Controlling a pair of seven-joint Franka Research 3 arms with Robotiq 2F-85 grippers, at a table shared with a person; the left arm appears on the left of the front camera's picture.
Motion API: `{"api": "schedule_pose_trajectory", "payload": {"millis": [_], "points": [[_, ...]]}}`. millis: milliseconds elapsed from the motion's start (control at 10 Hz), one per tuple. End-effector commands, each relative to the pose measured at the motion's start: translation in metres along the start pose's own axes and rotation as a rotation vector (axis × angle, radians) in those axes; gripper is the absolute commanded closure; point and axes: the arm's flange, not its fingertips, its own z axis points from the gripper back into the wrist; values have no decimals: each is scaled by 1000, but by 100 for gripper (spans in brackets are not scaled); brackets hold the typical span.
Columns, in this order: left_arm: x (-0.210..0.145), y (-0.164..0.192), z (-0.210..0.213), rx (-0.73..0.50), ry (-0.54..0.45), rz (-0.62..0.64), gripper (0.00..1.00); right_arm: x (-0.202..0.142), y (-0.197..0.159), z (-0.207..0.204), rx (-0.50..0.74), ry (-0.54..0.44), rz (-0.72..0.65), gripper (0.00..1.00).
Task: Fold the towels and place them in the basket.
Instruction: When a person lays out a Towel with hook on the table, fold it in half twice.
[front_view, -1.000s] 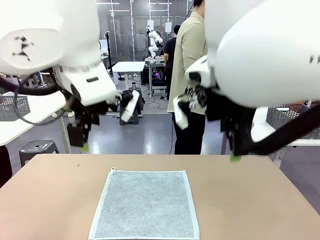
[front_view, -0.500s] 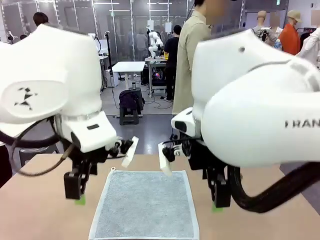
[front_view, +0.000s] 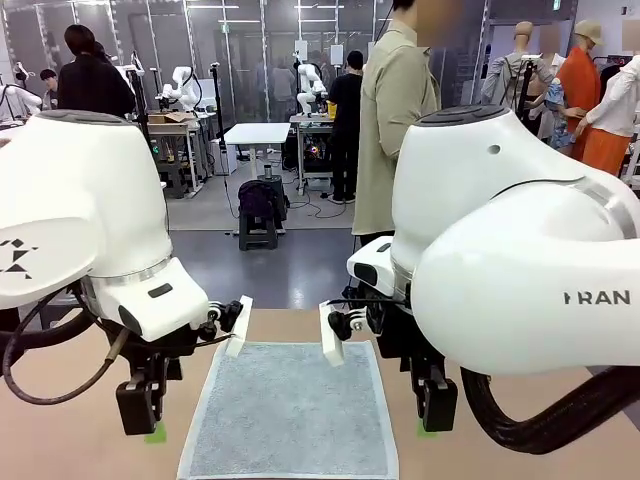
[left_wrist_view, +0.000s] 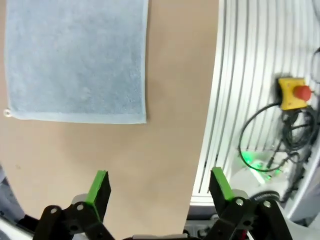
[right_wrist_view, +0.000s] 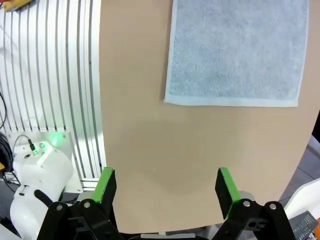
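Tan tabletop (right_wrist_view: 150, 130): one grey-blue rectangular terry-cloth towel (front_view: 290, 410), spread flat. Black green-padded left gripper (left_wrist_view: 159, 179) and right gripper (right_wrist_view: 166, 177): jaws wide apart, empty, flanking towel.

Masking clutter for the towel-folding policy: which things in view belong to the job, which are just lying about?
Job: grey-blue towel, flat on the table; left tool and right tool, both open.
Lying about: yellow emergency-stop box, cables, stool beyond the table.
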Motion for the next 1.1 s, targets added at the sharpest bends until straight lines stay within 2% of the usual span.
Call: {"api": "schedule_pose_trajectory", "payload": {"millis": [0,300,400,600,1000], "points": [[2,0,3,-19,36,-11,0,1,2,0,7,13,5,0],[2,0,3,-19,36,-11,0,1,1,0,3,5,4,0],[-1,-1,-2,-13,15,-3,0,4,-2,-4,-11,0,45,0],[6,-9,-33,-77,-46,-42,0,12,-4,-34,11,-45,19,0],[22,-30,-89,-139,-53,-62,0,23,4,-87,79,-52,-40,0]]}}
